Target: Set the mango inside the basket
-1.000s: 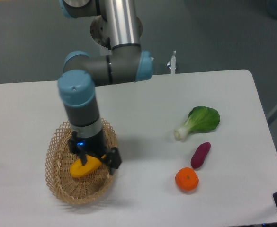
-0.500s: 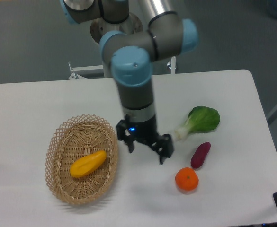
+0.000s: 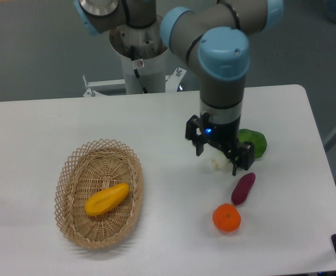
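Observation:
The mango (image 3: 106,199) is yellow-orange and lies inside the woven wicker basket (image 3: 74,234) at the front left of the table. My gripper (image 3: 218,160) is open and empty, far to the right of the basket. It hangs above the white stem end of the green leafy vegetable (image 3: 254,142), partly hiding it. Nothing is between the fingers.
A purple sweet potato (image 3: 243,188) and a round orange tangerine (image 3: 226,218) lie just below and right of the gripper. The robot base (image 3: 139,69) stands behind the table's far edge. The table's right edge runs near the vegetable.
The gripper has left the mango in the basket and moved right across the table, from over the basket to above the green vegetable. The mango stays put.

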